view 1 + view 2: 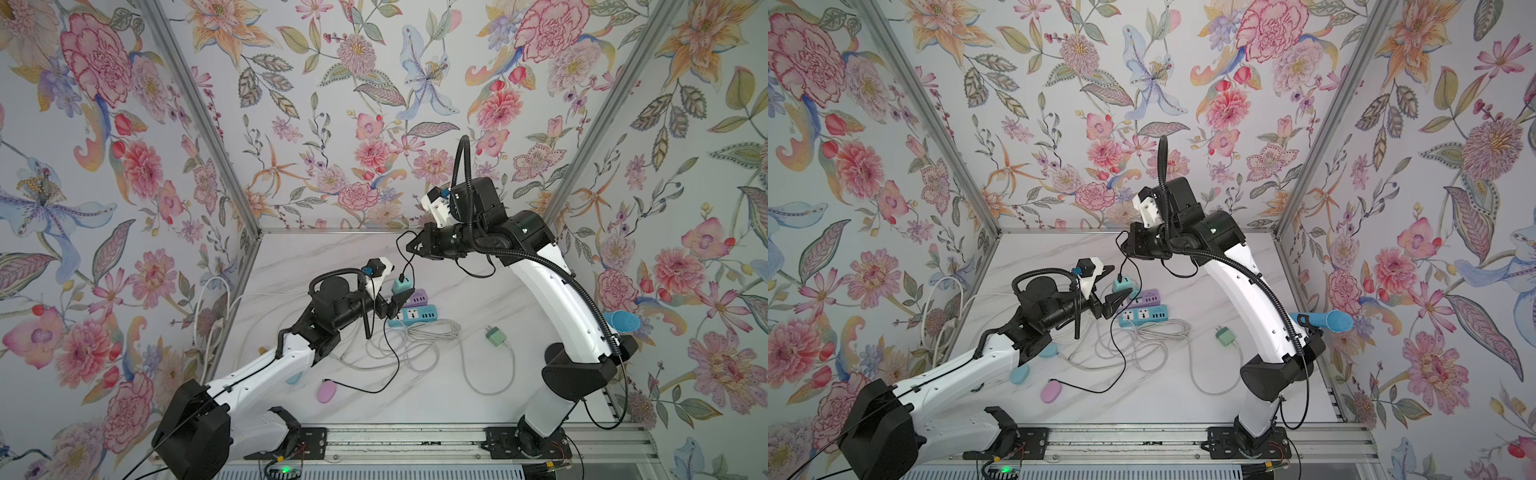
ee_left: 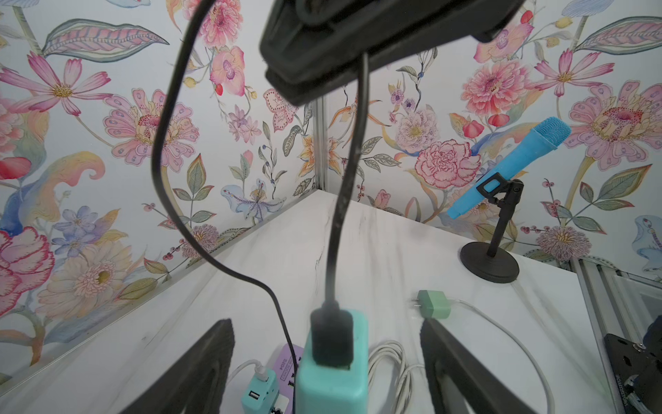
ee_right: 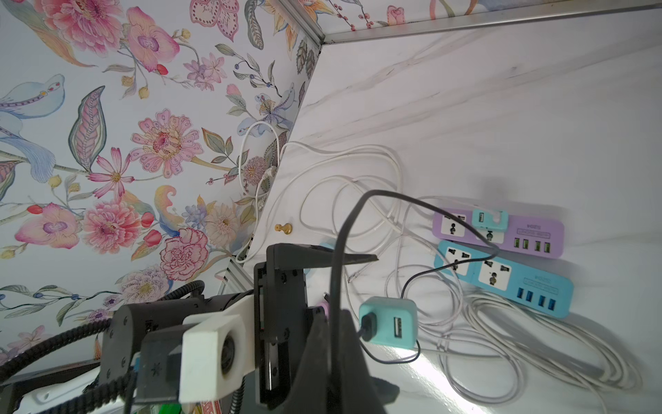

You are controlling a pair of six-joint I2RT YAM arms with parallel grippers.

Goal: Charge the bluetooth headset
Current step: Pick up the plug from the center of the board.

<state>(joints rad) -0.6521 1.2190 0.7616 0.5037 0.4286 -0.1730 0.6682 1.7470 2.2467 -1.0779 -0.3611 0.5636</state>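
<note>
Left gripper (image 2: 325, 324) stood released: its two dark fingers (image 2: 200, 369) spread wide to either side of the teal USB adapter (image 2: 333, 383), a clear gap on each side, touching nothing. A black cable (image 2: 344, 200) was plugged into the adapter's upper face and ran straight up to the right gripper (image 1: 412, 245), which was clenched on that cable a little way above the plug. The adapter sat over the purple power strip (image 3: 530, 229) and the blue power strip (image 3: 537, 286), which lay side by side and touching on the marble table (image 1: 395, 409). Whether the adapter's prongs met any socket could not be told. A second teal adapter (image 3: 489, 218) was already seated in the purple strip. From the gripped point the black cable looped down across the table, and its far end lay just beside the pink headset case (image 1: 327, 392), near the front of the table below the left arm. Whether that end was seated in the case could not be told. Loose white cords (image 1: 415, 336) were heaped in front of the strips. A green adapter (image 1: 496, 336) with its own white lead lay apart, toward the right arm. A blue microphone (image 2: 519, 161) sat tilted in a black stand (image 2: 490, 258) at the table's right edge. A pale blue case (image 1: 1019, 374) lay under the left arm.
</note>
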